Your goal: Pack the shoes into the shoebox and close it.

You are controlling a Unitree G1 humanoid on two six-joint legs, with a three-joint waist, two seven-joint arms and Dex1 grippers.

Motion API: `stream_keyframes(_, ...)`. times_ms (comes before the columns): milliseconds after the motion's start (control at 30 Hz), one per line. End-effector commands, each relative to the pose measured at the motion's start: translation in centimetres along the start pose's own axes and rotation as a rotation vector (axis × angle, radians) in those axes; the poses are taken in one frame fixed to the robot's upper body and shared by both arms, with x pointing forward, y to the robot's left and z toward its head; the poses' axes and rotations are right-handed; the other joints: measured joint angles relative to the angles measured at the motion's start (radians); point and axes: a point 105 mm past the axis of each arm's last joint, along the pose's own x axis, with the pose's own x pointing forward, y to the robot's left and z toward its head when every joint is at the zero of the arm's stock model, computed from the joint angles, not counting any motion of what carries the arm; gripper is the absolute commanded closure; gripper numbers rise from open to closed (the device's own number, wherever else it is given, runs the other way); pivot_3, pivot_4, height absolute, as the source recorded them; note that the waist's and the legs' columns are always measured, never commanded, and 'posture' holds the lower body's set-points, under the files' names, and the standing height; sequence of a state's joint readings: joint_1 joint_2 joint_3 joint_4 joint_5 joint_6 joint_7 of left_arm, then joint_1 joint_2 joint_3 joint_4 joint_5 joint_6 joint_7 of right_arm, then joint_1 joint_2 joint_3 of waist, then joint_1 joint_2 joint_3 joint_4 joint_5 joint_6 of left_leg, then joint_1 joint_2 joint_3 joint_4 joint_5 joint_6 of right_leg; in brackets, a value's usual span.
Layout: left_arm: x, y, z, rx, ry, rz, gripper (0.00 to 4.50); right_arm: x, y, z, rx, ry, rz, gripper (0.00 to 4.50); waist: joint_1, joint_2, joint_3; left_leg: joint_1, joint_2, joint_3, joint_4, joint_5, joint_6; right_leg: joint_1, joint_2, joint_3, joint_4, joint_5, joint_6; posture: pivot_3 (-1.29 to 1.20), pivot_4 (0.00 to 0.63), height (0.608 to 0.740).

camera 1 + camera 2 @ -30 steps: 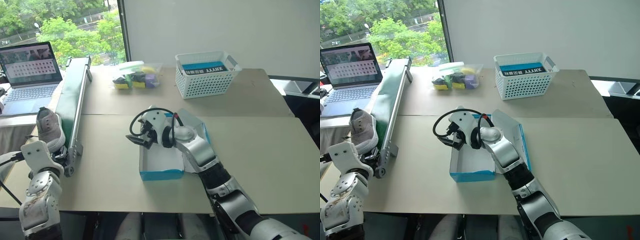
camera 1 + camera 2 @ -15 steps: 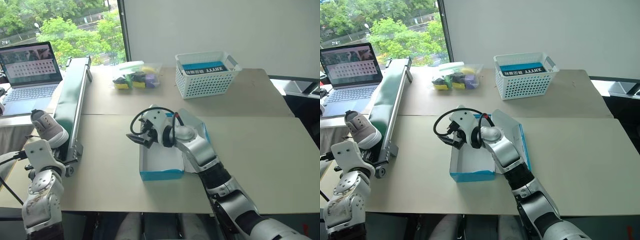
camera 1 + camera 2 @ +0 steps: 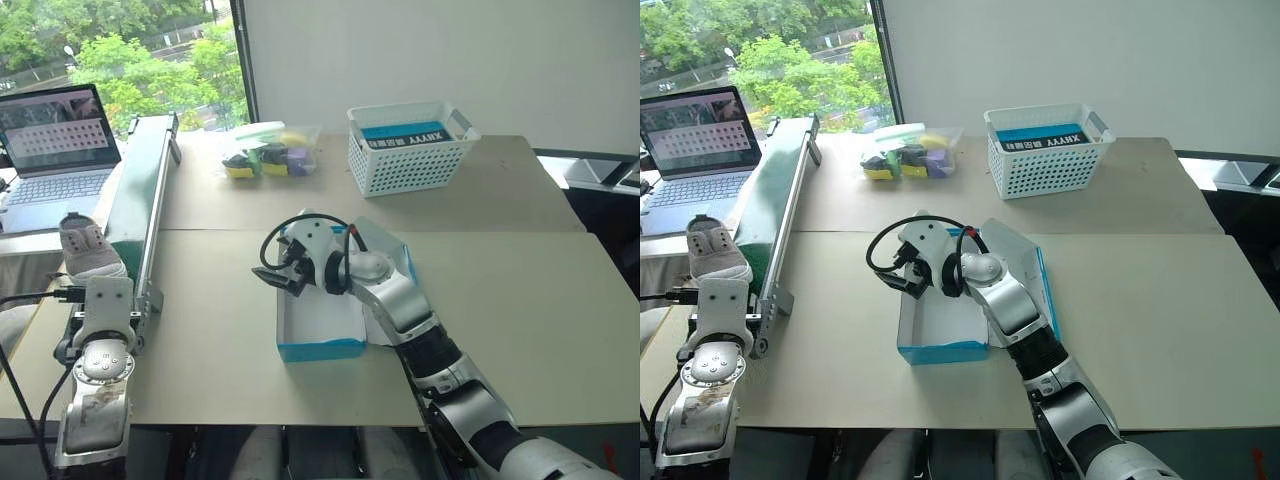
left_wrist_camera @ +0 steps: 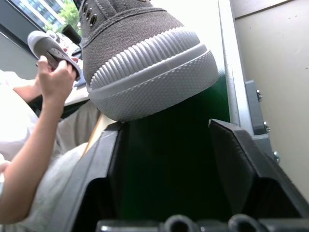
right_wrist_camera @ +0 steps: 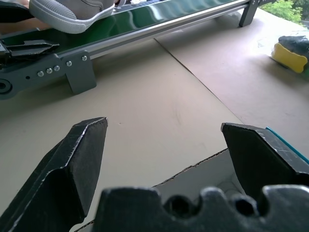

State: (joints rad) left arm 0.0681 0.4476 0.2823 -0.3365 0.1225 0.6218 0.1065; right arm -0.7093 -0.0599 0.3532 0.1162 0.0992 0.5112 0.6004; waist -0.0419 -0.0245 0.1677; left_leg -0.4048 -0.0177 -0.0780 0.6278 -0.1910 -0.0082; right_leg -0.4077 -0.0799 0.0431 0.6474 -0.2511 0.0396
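One shoe (image 3: pixel 88 250) on belt (image 3: pixel 135 195), L pincer (image 4: pixel 166 159) apart.

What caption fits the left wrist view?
Open left gripper faces a grey shoe on the green conveyor belt.

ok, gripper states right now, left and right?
Left gripper: open, empty, the shoe on the conveyor just ahead.
Right gripper: open, empty, over the shoebox.

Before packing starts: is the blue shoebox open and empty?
Open and empty: the shoebox shows a bare white inside, its lid folded back.
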Motion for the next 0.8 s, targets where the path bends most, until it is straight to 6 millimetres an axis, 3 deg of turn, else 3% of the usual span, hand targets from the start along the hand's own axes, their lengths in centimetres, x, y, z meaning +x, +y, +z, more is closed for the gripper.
stream_keyframes(33,-0.2,0.4,0.0,0.083,-0.001,0.041,0.04,0.1,0.3,1.3,-0.011,-0.043,0.012,0.00,0.001,0.000,0.000,0.000,0.000,0.000,0.000,0.000,0.000,0.000,0.000,0.000,0.000,0.000,0.000,0.00,0.150,0.738)
stream_keyframes(200,-0.4,0.5,-0.3,0.153,0.015,0.072,0.04,0.1,0.4,1.2,-0.004,-0.040,0.014,0.00,-0.001,0.000,0.000,0.001,0.000,0.000,0.000,0.000,0.000,0.000,0.000,0.000,0.000,0.000,0.000,0.00,0.150,0.738)
stream_keyframes(500,-0.3,-0.2,-0.7,0.108,0.033,0.043,0.04,0.0,0.3,1.1,-0.007,-0.035,0.005,0.00,-0.001,0.000,0.000,0.001,0.000,0.000,0.000,0.000,0.000,0.000,0.000,0.000,0.000,0.000,0.000,0.00,0.150,0.738)
stream_keyframes(767,-0.3,-0.8,-0.7,-0.215,0.048,0.015,0.04,0.0,0.0,0.7,-0.014,-0.020,-0.010,0.00,0.005,0.000,0.000,0.001,0.000,0.000,0.000,0.000,0.000,0.001,0.000,0.000,0.001,0.000,0.000,0.00,0.150,0.738)
stream_keyframes(800,-0.3,-0.7,-0.7,-0.221,0.047,0.019,0.30,0.0,0.0,0.6,-0.016,-0.016,-0.011,0.00,0.006,0.000,0.000,0.001,0.000,0.000,0.000,0.000,0.000,0.001,0.000,0.000,0.001,0.000,0.000,0.00,0.150,0.738)
